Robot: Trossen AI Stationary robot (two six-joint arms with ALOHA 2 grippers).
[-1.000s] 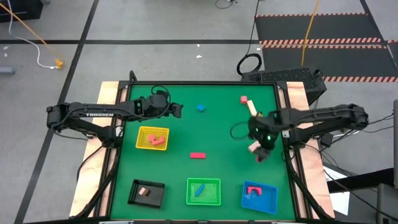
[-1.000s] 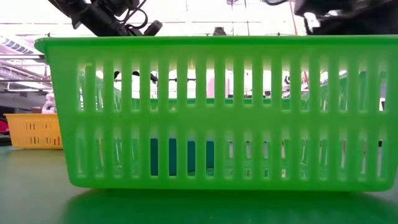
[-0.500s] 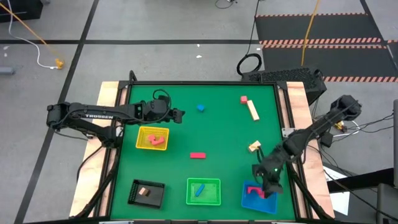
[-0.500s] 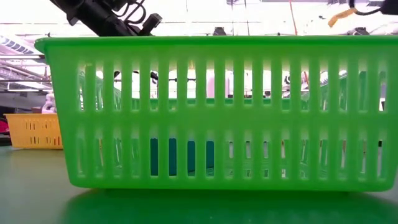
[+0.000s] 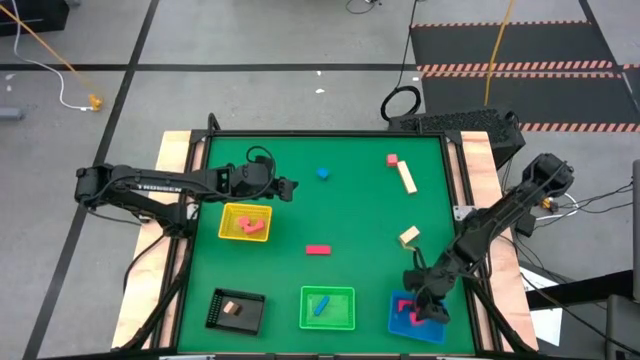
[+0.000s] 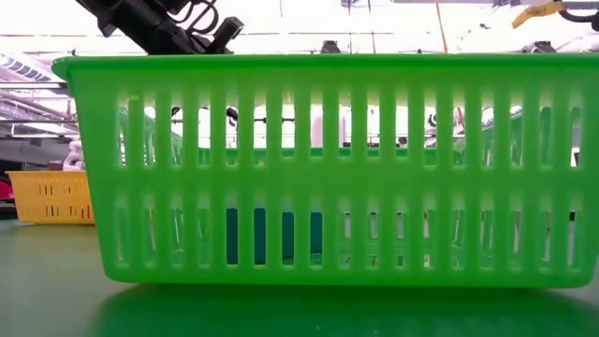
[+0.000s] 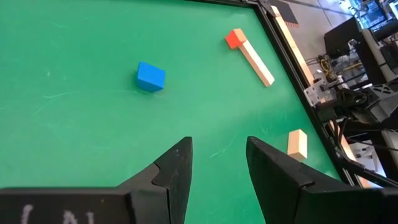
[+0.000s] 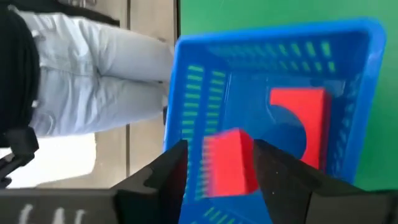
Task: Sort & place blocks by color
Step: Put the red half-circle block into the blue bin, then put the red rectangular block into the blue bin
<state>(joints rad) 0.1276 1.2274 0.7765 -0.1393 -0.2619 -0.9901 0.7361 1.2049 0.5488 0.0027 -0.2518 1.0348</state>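
I count four trays along the green desk (image 5: pixel 350 200): yellow tray (image 5: pixel 228 216), black tray (image 5: pixel 217 308), green tray (image 5: pixel 306 296) and blue tray (image 5: pixel 395 322). Five blocks lie loose on the desk: one blue cube (image 5: pixel 323 173), one red cube (image 5: pixel 392 159) touching one cream bar (image 5: pixel 406 178), one cream block (image 5: pixel 409 237) and one pink bar (image 5: pixel 318 250). The yellow tray holds red pieces (image 5: pixel 250 226), the black tray one pale block (image 5: pixel 231 309), the green tray one blue bar (image 5: pixel 319 305). My right end effector (image 8: pixel 217 167) hangs over the blue tray, its fingers apart, with a red block (image 8: pixel 229 163) between them, blurred, so I cannot tell if they touch it; a second red piece (image 8: pixel 308 127) lies in that tray. My left end effector (image 7: pixel 217 163) waits with fingers apart and empty beside the yellow tray.
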